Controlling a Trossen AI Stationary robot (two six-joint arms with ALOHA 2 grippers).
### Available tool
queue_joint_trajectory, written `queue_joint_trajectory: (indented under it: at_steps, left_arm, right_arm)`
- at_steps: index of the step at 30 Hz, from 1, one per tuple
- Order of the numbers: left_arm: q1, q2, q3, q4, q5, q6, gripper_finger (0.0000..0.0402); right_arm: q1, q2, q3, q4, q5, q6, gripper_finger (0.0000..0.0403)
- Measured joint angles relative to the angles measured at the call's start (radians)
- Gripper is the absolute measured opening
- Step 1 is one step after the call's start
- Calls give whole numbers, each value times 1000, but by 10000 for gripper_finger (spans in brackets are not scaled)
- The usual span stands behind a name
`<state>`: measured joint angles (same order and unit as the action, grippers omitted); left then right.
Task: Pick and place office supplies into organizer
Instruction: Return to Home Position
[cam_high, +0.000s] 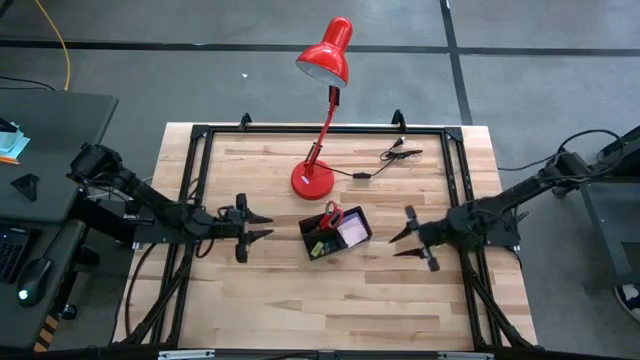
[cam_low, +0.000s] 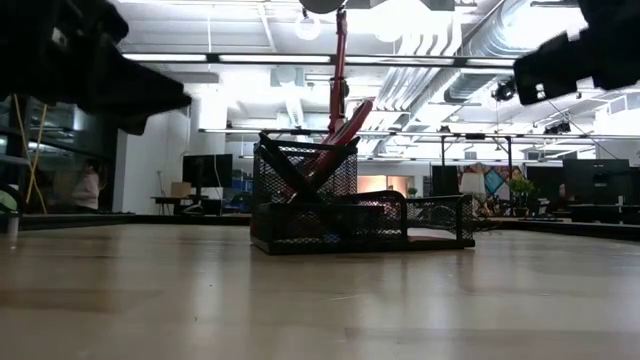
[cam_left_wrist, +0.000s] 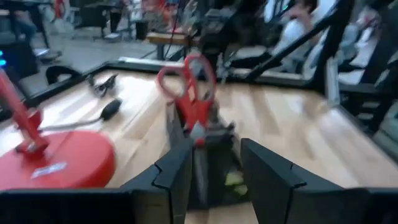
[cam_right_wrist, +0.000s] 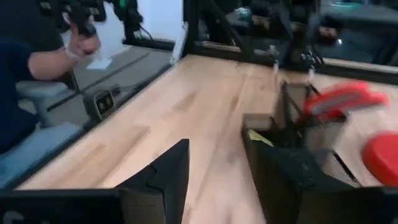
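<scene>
The black mesh organizer (cam_high: 335, 233) stands mid-table in front of the lamp. Red-handled scissors (cam_high: 330, 216) stand in its tall compartment, handles up and leaning (cam_low: 342, 128). A pink sticky pad (cam_high: 352, 232) lies in its right part, and something yellow-green (cam_high: 319, 247) lies in its near part. Pens and a purple pad cannot be made out. My left gripper (cam_high: 262, 228) hovers open just left of the organizer (cam_left_wrist: 205, 155). My right gripper (cam_high: 404, 238) hovers open just right of it (cam_right_wrist: 305, 134). Neither touches anything.
The red desk lamp's round base (cam_high: 312, 181) sits just behind the organizer, its head (cam_high: 326, 52) reaching past the far edge. A black cable with clips (cam_high: 396, 155) lies far right of the base. A black frame (cam_high: 200, 140) rims the table. A person's hand (cam_right_wrist: 81, 42) shows beyond the table.
</scene>
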<state>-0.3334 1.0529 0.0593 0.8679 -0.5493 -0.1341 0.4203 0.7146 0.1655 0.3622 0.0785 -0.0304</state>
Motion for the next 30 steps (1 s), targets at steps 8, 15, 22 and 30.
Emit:
queue_joint_trajectory:
  at_steps: [8,15,22,30]
  left_arm:
    - [-1,-164,-5,-129,-1,44,127]
    - [-1,-364,-50,-225,18,66,127]
    - [0,-558,-51,-416,7,51,127]
    - [0,-806,-50,-596,-21,93,127]
  right_arm:
    - [-64,-324,-4,-249,-55,-36,156]
    - [-83,-593,-5,-479,-90,-55,156]
    - [-87,-709,-5,-575,-111,-83,159]
    - [-89,-711,-3,-541,-65,-128,155]
